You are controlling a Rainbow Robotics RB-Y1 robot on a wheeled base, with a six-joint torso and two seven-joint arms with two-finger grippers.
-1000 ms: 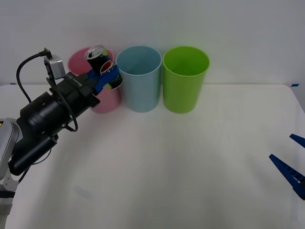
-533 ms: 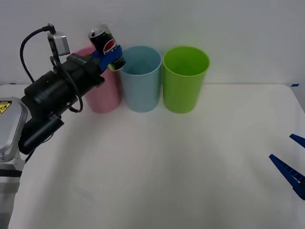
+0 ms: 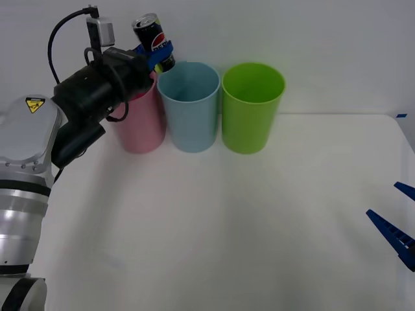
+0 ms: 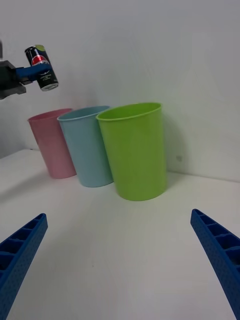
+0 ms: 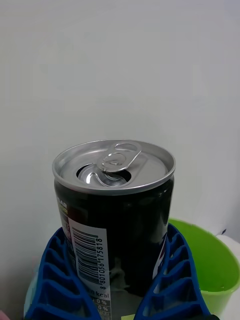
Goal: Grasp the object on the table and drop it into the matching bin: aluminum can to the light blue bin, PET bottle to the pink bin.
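My left gripper [image 3: 160, 53] is shut on the aluminum can [image 3: 154, 40], a small dark can with a silver top and a red-white-blue logo. It holds the can in the air, roughly upright, above where the pink bin [image 3: 139, 123] meets the left rim of the light blue bin [image 3: 190, 113]. In the left wrist view the blue fingers [image 5: 55, 280] clamp the can [image 5: 115, 215] on both sides. The right wrist view shows the can [image 4: 41, 67] high above the pink bin [image 4: 52, 145] and the light blue bin [image 4: 87, 150]. My right gripper [image 3: 382, 199] rests open at the table's right edge.
A lime green bin [image 3: 251, 110] stands right of the light blue one, the three bins in a row against the back wall. The white table [image 3: 227, 220] stretches wide in front of them. My left arm's black forearm [image 3: 91, 97] reaches in from the left, beside the pink bin.
My left arm has lifted the can from in front of the pink bin up and to the right, to above the bins' rims. The right arm has not moved.
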